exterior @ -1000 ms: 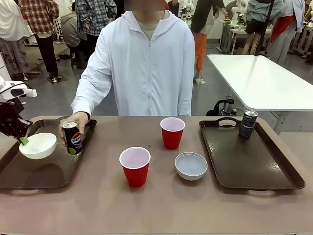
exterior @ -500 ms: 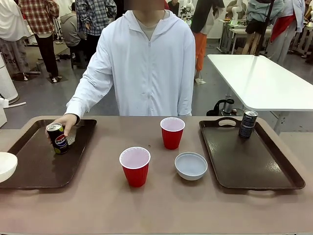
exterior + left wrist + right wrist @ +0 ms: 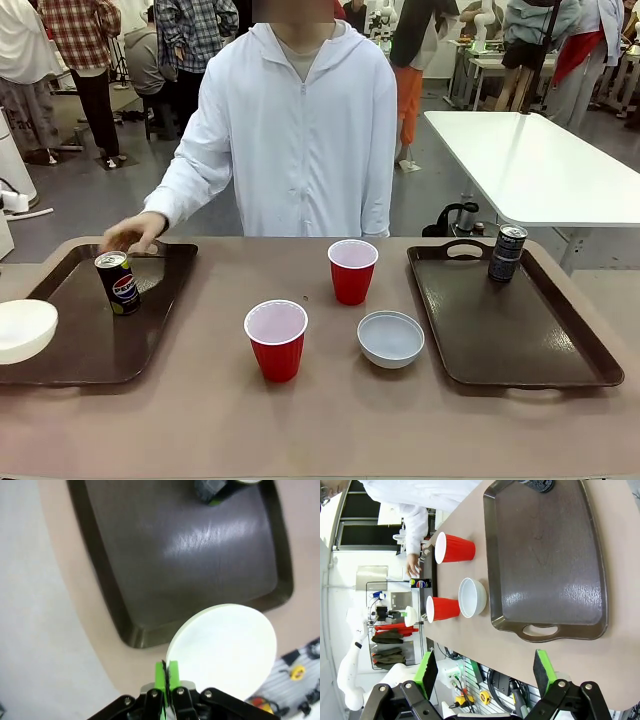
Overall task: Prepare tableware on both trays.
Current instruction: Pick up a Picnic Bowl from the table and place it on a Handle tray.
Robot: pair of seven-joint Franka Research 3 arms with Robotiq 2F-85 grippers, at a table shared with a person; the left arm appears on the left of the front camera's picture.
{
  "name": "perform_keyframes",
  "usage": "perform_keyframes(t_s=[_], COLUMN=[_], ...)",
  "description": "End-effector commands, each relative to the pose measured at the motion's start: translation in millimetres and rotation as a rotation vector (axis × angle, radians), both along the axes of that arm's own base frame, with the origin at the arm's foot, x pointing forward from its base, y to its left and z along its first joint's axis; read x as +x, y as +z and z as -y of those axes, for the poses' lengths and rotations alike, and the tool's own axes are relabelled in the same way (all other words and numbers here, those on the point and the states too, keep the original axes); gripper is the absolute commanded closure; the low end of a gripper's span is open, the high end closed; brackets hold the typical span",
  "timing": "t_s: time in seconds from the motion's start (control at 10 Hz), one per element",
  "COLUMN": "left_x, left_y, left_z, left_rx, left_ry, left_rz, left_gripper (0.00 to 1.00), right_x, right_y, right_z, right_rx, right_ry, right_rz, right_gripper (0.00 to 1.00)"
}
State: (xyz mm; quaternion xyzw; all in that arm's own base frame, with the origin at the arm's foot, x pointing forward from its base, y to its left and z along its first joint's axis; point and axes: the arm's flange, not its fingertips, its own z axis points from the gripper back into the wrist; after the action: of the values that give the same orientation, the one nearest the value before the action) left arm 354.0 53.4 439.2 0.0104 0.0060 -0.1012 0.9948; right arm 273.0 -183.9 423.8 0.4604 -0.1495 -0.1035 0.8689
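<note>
I read the left gripper (image 3: 166, 666) as clamped on the rim of the white bowl (image 3: 225, 647), which hangs over the near outer corner of the left tray (image 3: 95, 350). The Pepsi can (image 3: 119, 283) stands upright on that tray, with the person's hand (image 3: 132, 233) just behind it. The right gripper (image 3: 485, 672) is spread wide and holds nothing. The dark can (image 3: 507, 253) stands at the far end of the right tray (image 3: 520, 345). The far red cup (image 3: 352, 270), near red cup (image 3: 276, 340) and grey-blue bowl (image 3: 391, 338) sit on the table between the trays.

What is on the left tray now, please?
On the left tray, a Pepsi can stands upright near the far end. The white bowl, held at its rim by the left gripper, covers the tray's left edge, so anything under it is hidden.
</note>
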Motion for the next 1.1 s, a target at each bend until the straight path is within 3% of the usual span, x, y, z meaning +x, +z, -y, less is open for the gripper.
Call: perform_keyframes(t_s=[0.0, 0.5, 0.9, 1.0], left_x=[24, 44, 45, 42], left_y=[-13, -57, -79, -79], left_z=[9, 25, 31, 31], left_rx=[-0.091, -0.128, -0.132, -0.132], left_ry=[0.005, -0.012, -0.026, -0.025], left_rz=[0.082, 0.133, 0.114, 0.114], left_gripper=[1.0, 1.0, 1.0, 0.38], right_x=[0, 0, 0, 0], right_y=[0, 0, 0, 0], right_z=[1, 1, 1, 1], right_rx=[0.012, 0.012, 0.012, 0.012], right_ry=[0.0, 0.0, 0.0, 0.0], right_rz=[0.013, 0.013, 0.013, 0.013], right_gripper=[0.0, 0.0, 0.0, 0.0])
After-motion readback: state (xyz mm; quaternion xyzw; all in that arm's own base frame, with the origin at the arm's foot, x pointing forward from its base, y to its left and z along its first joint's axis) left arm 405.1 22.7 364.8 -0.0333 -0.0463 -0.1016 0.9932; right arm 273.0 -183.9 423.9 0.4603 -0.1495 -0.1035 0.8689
